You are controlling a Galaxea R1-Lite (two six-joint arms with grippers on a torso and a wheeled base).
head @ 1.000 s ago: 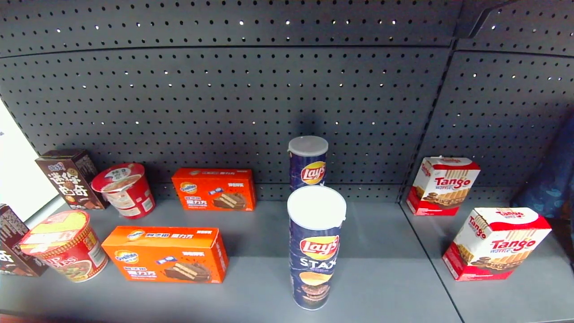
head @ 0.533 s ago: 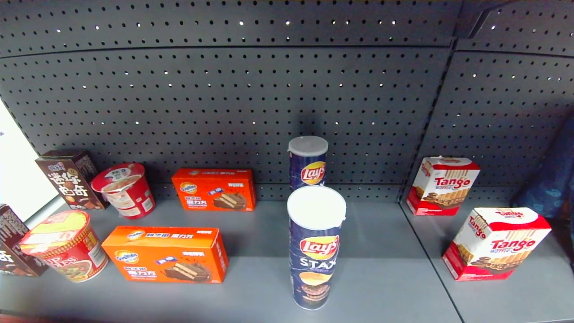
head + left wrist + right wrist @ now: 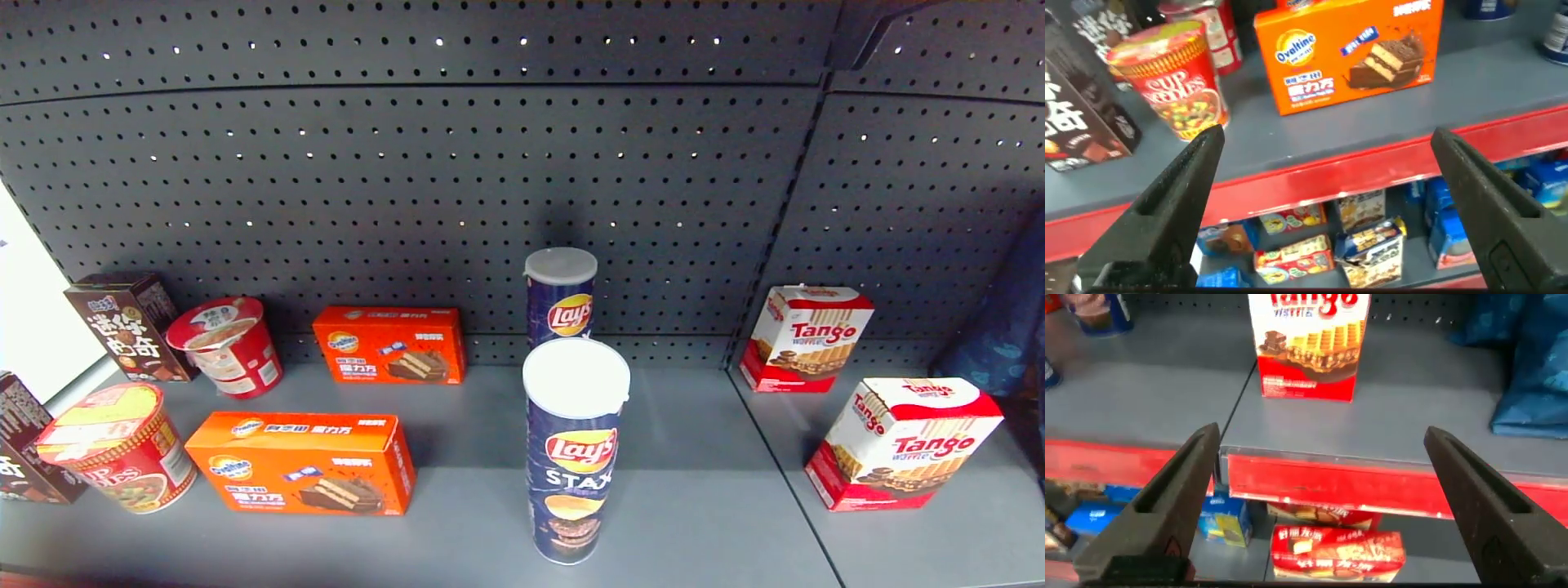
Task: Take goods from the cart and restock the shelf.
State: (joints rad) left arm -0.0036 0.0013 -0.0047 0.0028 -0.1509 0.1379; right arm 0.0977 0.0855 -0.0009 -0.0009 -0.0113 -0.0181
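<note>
In the head view the shelf [image 3: 694, 490] carries the goods. A front can [image 3: 574, 457] stands upright near the middle, with a rear can [image 3: 560, 298] close behind it at 12 o'clock, by the pegboard back. At the front can's 9 o'clock lies a front orange box [image 3: 302, 463], and a rear orange box [image 3: 390, 344] stands at its 10 o'clock. Farther toward 9 o'clock are a front cup [image 3: 118, 449] and a rear cup [image 3: 226, 345], with a brown box [image 3: 126, 325] just beside the rear cup. A front wafer box [image 3: 906, 445] stands at the front can's 3 o'clock and a rear wafer box [image 3: 804, 336] at its 2 o'clock. In the left wrist view my left end effector [image 3: 1327, 137] is spread wide with nothing in it, facing the shelf's red edge [image 3: 1372, 167]. The front cup and front orange box stand beyond that edge, and packets [image 3: 1290, 245] lie on the level beneath. In the right wrist view my right end effector [image 3: 1323, 434] is likewise spread wide and empty before the red edge, the front wafer box upright beyond it.
</note>
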